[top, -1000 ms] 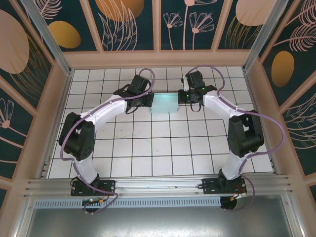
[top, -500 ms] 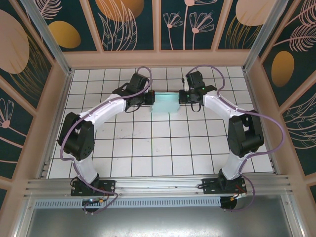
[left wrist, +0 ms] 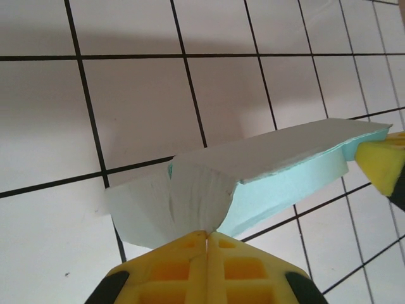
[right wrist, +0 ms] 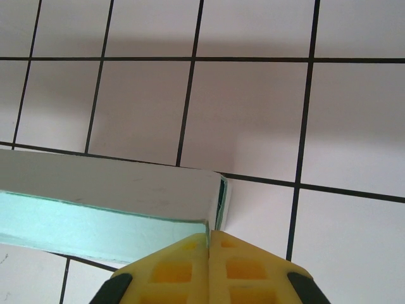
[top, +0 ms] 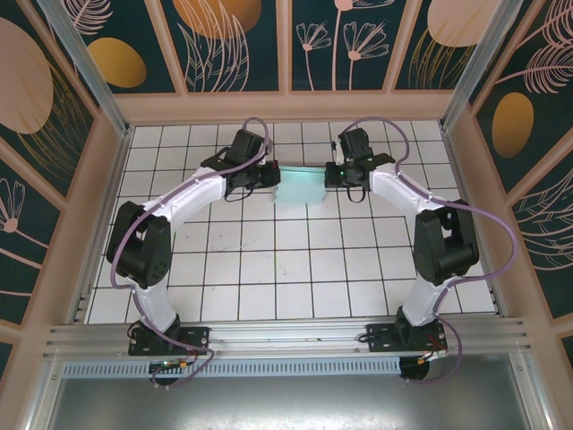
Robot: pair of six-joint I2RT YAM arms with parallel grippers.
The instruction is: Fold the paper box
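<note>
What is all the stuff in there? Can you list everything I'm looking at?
paper box: one, pale light blue, far middle of the table, held at each end by a gripper
table: one, white tiles with black grid lines, under everything
wall panels: several, dark teal with orange and pink plant shapes, around the table's far side and both flanks
metal rail: one, silver, along the near edge, carrying both arm bases
left arm: one, white and black, reaching to the box's left end
right arm: one, white and black, reaching to the box's right end
left gripper: one, yellow fingers, shut on the box's flap
right gripper: one, yellow fingers, shut on the box's corner
</note>
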